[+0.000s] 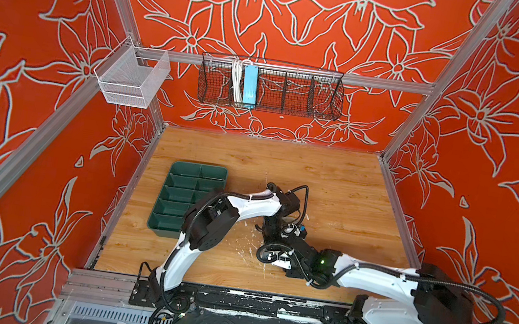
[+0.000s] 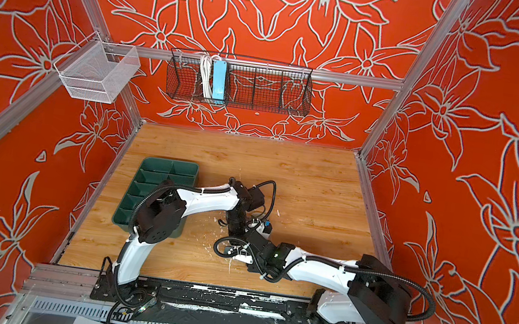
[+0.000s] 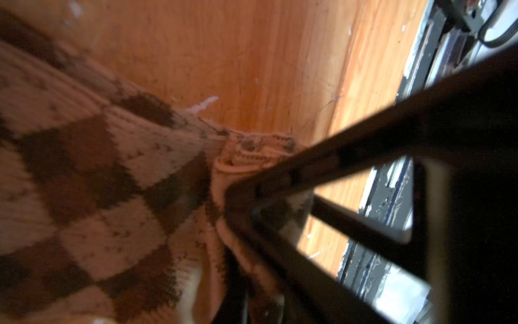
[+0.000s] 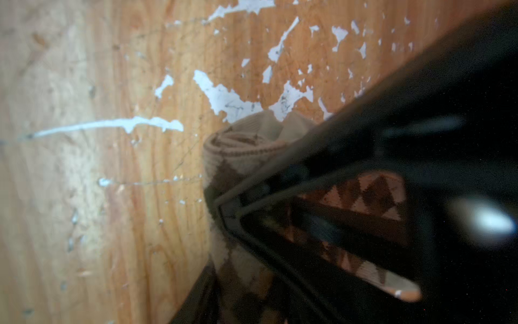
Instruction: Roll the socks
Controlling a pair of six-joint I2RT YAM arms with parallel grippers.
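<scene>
Sock status: argyle sock (image 3: pixel 112 196) lies on counter (image 3: pixel 266 56) mid-workspace, hidden under both arms in both top views. Left end effector (image 3: pixel 232 204) pinched narrow on folded sock edge. Right end effector (image 4: pixel 224 207) clamped on rolled end (image 4: pixel 238 146). I judge knit soft, light, limp, stretchy; roll likely to spring loose if released. I would hold through full thickness of roll, near both ends, not single outer layer. I see no second sock
</scene>
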